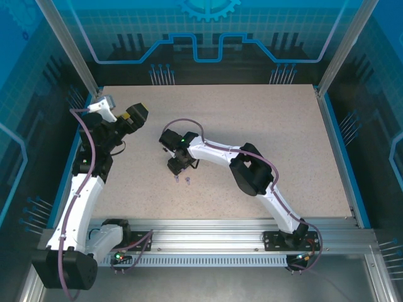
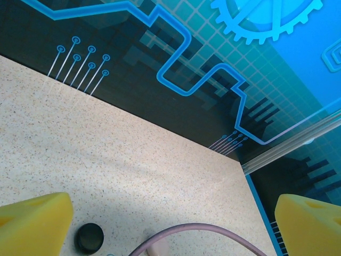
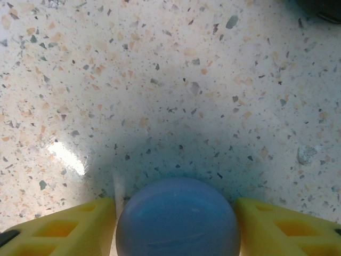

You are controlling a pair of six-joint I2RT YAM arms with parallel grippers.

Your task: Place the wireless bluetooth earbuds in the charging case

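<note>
A round lilac-blue charging case lies on the speckled table, and my right gripper has a yellow finger pressed against each side of it. From above, the right gripper is low over the table's middle left and hides the case. Two tiny lilac earbuds lie on the table just in front of it. My left gripper hangs raised at the far left. In its wrist view the left gripper is wide open with nothing between its fingers.
A black round case sits on the table ahead of the left gripper, beside a pale pink object and the right arm's purple cable. A dark object shows at the right wrist view's top right corner. Blue walls ring the table.
</note>
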